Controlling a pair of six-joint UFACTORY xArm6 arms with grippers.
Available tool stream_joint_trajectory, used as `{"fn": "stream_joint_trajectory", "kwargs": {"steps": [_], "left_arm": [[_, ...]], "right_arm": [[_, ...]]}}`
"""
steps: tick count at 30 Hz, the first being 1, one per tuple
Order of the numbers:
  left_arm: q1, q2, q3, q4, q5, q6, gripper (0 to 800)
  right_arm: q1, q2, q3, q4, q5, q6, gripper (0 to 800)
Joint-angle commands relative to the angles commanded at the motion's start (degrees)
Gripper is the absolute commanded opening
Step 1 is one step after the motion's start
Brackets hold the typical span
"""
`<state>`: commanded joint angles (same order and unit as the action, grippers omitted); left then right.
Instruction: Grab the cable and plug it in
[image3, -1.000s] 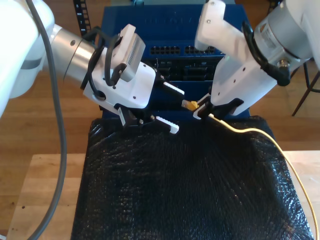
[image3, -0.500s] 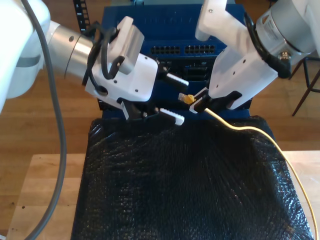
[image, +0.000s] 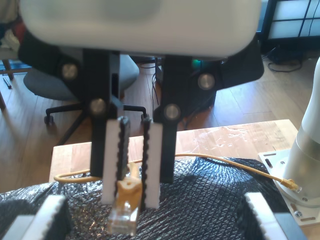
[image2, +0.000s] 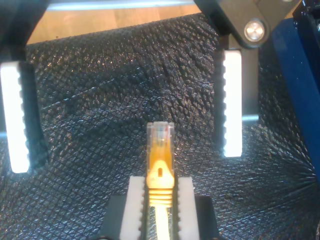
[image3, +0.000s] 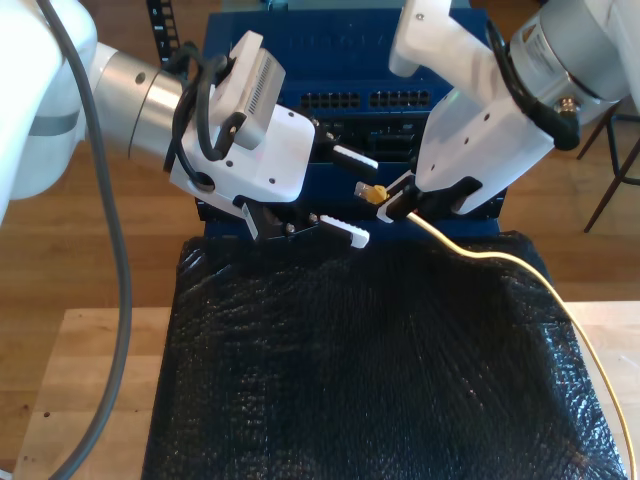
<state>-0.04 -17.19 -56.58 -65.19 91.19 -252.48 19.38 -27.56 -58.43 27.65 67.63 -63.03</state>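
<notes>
The cable's clear plug with its yellow boot (image: 124, 217) sticks out from between the fingers of my first gripper (image: 131, 197), which is shut on it. The pale-yellow cord (image3: 500, 262) trails over the black mat to the exterior view's right. There my first gripper (image3: 395, 205) holds the plug (image3: 372, 193) in front of the blue switch box (image3: 360, 60). My second gripper (image3: 366, 205) comes in from the exterior view's left and is open, a finger on either side of the plug (image2: 160, 150). Its white pads (image2: 231, 105) stand wide apart with nothing touching them.
The blue switch box has rows of dark ports (image3: 370, 100) behind both grippers. A black textured mat (image3: 370, 360) covers the wooden table (image3: 90, 380). Thick grey hoses (image3: 110, 200) hang along the arm at the exterior view's left.
My first gripper has carried the plug up and towards the exterior view's left, closer to the switch box. My second gripper has risen slightly and stayed open.
</notes>
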Motion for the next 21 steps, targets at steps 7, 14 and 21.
{"fn": "stream_joint_trajectory", "kwargs": {"steps": [7,14,21], "left_arm": [[0.09,0.0,0.0,0.0,0.0,0.0,685],[0.09,0.0,-0.09,0.0,-0.18,0.09,586],[0.09,-0.09,-0.09,0.0,-0.53,0.79,487]], "right_arm": [[-0.35,-0.09,0.26,0.35,0.09,0.0,4],[-0.44,0.0,0.26,0.88,0.18,0.0,4],[-0.53,0.0,0.26,0.97,0.53,0.0,4]]}}
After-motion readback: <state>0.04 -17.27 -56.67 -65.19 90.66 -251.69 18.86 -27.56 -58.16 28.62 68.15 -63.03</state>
